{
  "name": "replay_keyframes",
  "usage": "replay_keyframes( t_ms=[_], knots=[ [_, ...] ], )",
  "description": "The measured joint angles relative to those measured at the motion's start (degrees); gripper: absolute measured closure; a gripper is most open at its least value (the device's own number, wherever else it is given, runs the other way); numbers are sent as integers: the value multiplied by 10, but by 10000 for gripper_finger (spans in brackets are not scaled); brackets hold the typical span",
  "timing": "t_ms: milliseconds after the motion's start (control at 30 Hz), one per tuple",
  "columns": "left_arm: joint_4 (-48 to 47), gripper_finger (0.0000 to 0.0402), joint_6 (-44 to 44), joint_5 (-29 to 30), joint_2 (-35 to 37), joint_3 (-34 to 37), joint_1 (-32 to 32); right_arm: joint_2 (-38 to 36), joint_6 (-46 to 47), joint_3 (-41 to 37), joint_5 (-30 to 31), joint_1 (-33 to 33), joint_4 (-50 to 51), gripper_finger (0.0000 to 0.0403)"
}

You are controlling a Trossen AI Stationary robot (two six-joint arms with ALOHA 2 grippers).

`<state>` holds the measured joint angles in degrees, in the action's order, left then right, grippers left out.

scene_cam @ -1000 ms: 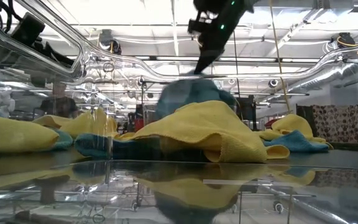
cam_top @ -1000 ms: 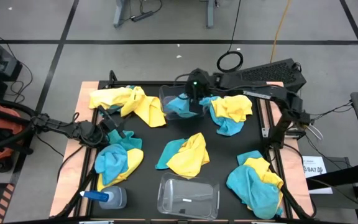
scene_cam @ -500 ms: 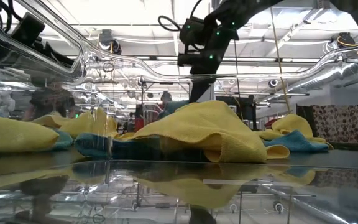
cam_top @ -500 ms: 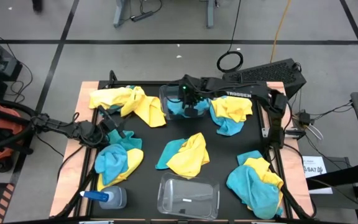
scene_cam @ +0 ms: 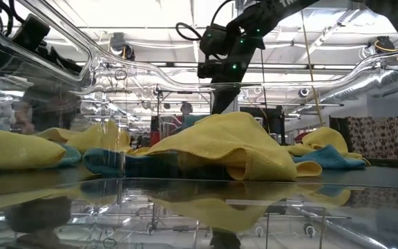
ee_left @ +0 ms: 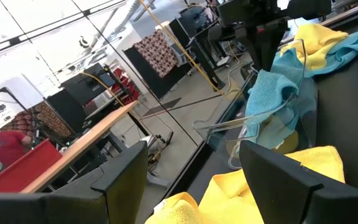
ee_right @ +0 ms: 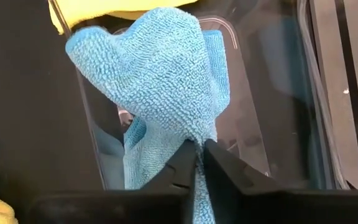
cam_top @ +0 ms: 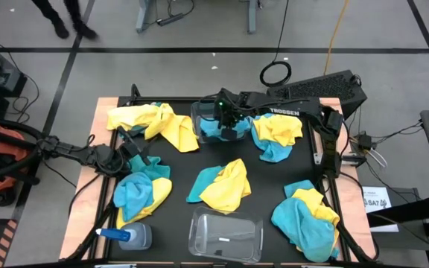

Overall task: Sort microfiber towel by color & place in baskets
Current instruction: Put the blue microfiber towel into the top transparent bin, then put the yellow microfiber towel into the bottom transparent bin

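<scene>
Blue towel (ee_right: 160,68) pinched by right gripper (ee_right: 197,155) over far basket (ee_right: 272,93).

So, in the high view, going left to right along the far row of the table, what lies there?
Yellow-and-turquoise microfiber towel heap → clear plastic basket holding a turquoise towel, right gripper pinching it → another yellow-and-turquoise towel heap.

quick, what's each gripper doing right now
Left gripper: open, empty, beside the yellow towel.
Right gripper: pinching the blue towel over the far basket.
</scene>
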<state>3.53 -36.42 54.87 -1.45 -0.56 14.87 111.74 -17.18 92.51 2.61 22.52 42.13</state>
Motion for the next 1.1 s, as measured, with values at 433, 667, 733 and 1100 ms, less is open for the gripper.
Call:
replay_keyframes(
  t_ms=[433,667,733,1100],
  knots=[
    [0,142,0,0,0,0,0,-57,5,0,4,-12,11,180],
    [0,142,0,0,0,0,0,-141,0,0,-14,-46,25,165],
    [0,142,0,0,0,0,0,-166,0,0,-38,-62,41,165],
    [0,142,0,0,0,0,0,-210,12,-2,-135,-225,116,165]
  ],
)
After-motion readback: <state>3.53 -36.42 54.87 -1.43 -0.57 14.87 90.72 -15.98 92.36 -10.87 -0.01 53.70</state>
